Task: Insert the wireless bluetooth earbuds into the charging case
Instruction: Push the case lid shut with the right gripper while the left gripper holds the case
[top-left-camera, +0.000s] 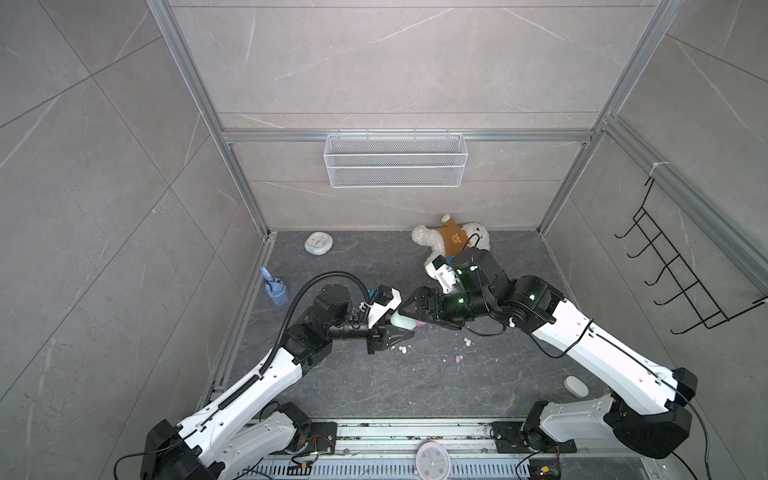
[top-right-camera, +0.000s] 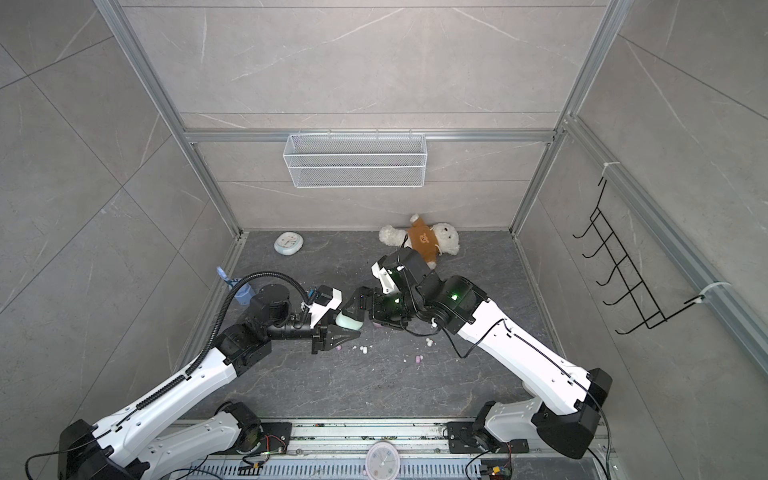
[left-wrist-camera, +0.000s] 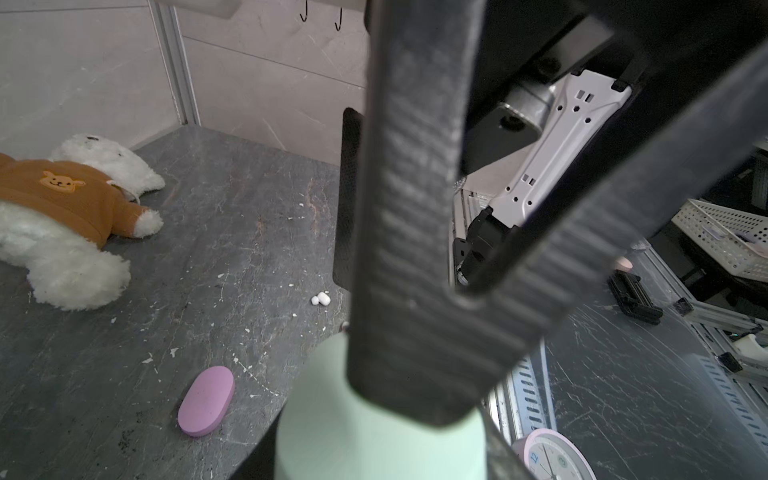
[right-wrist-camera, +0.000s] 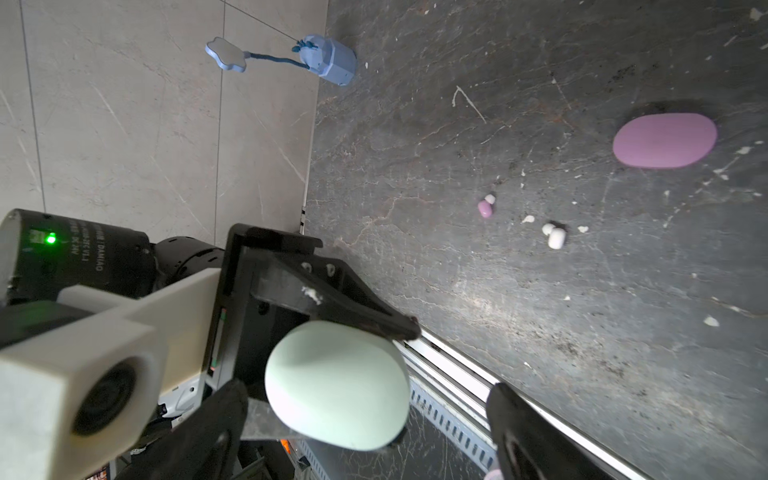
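Currently the left end effector (top-left-camera: 399, 328) pinches the shut mint case (right-wrist-camera: 336, 382); the right end effector (top-left-camera: 411, 314) hangs spread beside it. Earbuds (right-wrist-camera: 555, 237) lie on the table (top-left-camera: 374, 386) near that case. Prying it open may twist it loose.

Open tabletop (top-left-camera: 374, 390) frontward, earbuds (top-left-camera: 458, 359) midway

A white mesh basket (top-left-camera: 395, 160) hangs on the back wall, upper centre in both top views. A black hook rack (top-left-camera: 681, 274) is mounted on the wall at the right edge. On the dark floor, a white teddy bear (top-left-camera: 451, 239) in a brown jumper lies against the back wall. A pale blue clock (top-left-camera: 318, 242) lies toward the back left corner. A blue gadget (top-left-camera: 275, 291) stands at the left edge, and a pink-rimmed clock (top-left-camera: 433, 460) lies at bottom centre.
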